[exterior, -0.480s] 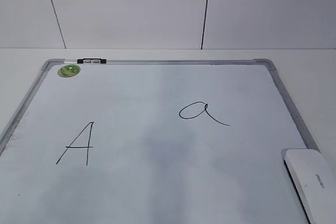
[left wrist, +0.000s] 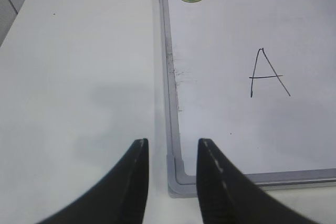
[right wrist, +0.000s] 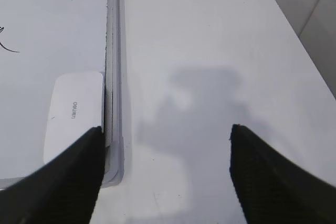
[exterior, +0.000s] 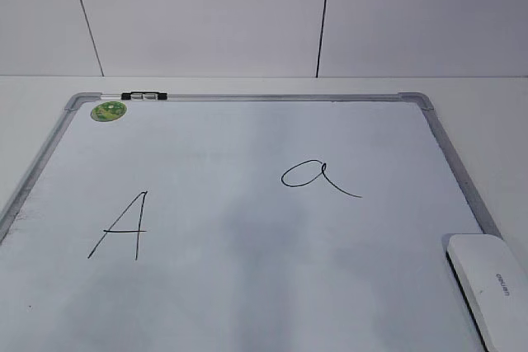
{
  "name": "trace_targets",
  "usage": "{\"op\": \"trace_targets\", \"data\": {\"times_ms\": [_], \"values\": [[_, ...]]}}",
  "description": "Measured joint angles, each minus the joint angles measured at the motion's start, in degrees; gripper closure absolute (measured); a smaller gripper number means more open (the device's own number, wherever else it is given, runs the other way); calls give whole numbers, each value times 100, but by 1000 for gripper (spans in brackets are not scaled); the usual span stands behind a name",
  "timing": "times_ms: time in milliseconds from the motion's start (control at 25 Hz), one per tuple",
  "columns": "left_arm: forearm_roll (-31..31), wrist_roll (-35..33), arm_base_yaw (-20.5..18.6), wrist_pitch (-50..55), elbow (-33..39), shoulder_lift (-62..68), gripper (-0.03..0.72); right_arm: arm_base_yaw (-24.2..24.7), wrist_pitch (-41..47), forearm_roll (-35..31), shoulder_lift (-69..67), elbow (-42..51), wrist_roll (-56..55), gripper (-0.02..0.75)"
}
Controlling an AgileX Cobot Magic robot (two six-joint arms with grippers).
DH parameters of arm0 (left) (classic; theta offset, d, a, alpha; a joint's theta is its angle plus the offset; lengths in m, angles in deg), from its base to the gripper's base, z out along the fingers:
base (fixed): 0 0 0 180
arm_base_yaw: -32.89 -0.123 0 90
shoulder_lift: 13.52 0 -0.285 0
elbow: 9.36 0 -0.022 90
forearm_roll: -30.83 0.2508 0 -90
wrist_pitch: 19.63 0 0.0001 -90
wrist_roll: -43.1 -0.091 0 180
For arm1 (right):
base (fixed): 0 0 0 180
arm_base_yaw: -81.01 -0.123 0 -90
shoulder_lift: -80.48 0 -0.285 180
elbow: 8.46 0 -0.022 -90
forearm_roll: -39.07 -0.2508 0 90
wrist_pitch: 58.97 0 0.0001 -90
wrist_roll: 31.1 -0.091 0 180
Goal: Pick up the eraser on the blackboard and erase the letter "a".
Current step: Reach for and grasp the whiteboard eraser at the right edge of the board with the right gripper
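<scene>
Right hand [right wrist: 165, 137]: fingers spread wide, empty, above bare counter [right wrist: 210, 40] just outside the board's right frame.
Left hand [left wrist: 172, 148]: fingers narrowly parted, empty, over the board's near left corner.
Eraser [exterior: 491, 286]: flat on the blackboard [exterior: 247, 129], tight against the right frame at the near corner; untouched.
Letter "a" [exterior: 318, 177]: right half of the board, well apart from the eraser, open surface all round.
Capital "A" [exterior: 122, 227]: left half.
Green sticker [exterior: 109, 110]: far left corner.
Change: nothing has shifted since half a second ago.
</scene>
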Motion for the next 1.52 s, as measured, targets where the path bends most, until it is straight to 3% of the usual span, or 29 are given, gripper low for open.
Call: {"op": "trace_targets", "data": {"times_ms": [1080, 1520], "values": [[0, 0, 0, 0, 0, 0, 454, 0, 0, -108, 0, 0, 0, 146], [0, 0, 0, 0, 0, 0, 454, 0, -21, -624, -752, -860, 232, 146]]}}
